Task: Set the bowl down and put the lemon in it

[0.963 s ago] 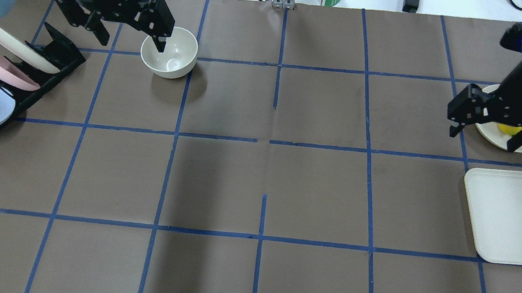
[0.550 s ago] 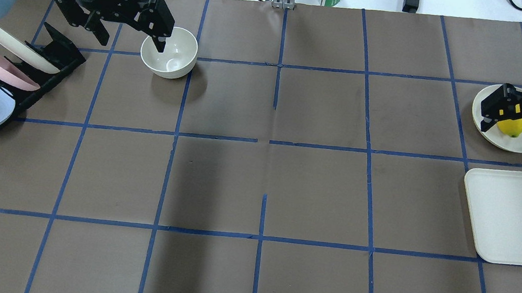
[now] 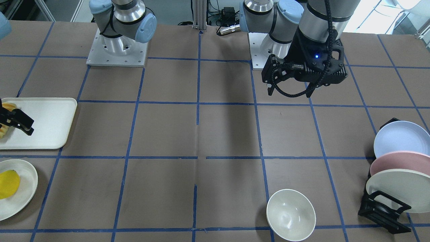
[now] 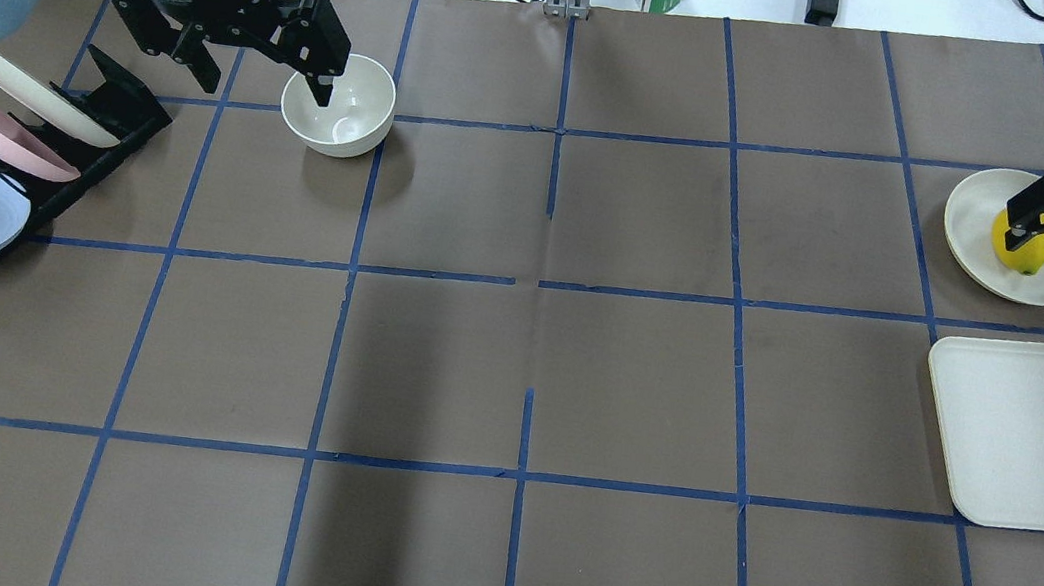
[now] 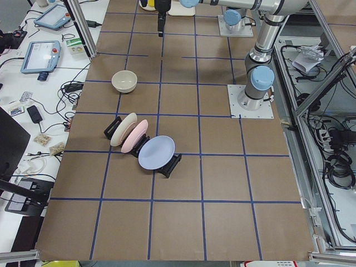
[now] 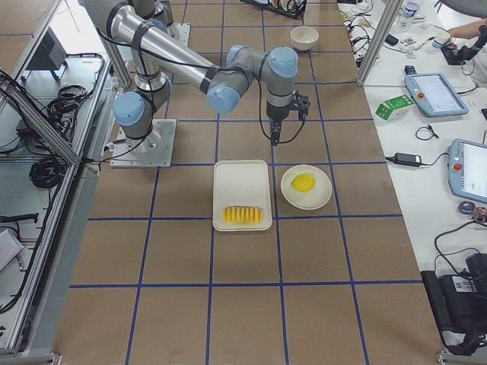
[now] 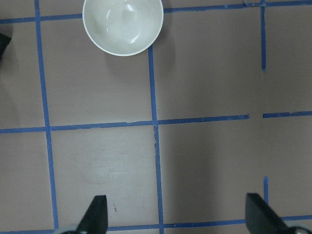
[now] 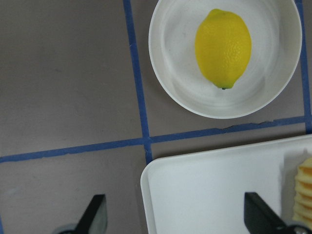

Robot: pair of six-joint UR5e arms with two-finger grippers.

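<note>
Both grippers empty: lemon (image 8: 223,47) plated beside the tray (image 4: 1017,439), bowl (image 4: 345,147) far off.
The left gripper (image 4: 264,88), its white lettering too small to read, hangs with fingers spread well apart from the tray. The right gripper (image 8: 176,214) hangs near the tray, fingers also spread. The cream plate (image 8: 175,73) sits just beside the tray. The bowl stands upright. The lemon lies on the plate, long axis pointing at the tray.

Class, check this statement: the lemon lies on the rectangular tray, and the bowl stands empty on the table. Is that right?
Not quite. The lemon lies on the round plate, not on the tray, as the right wrist-mounted view shows. The bowl does stand empty on the table.
</note>
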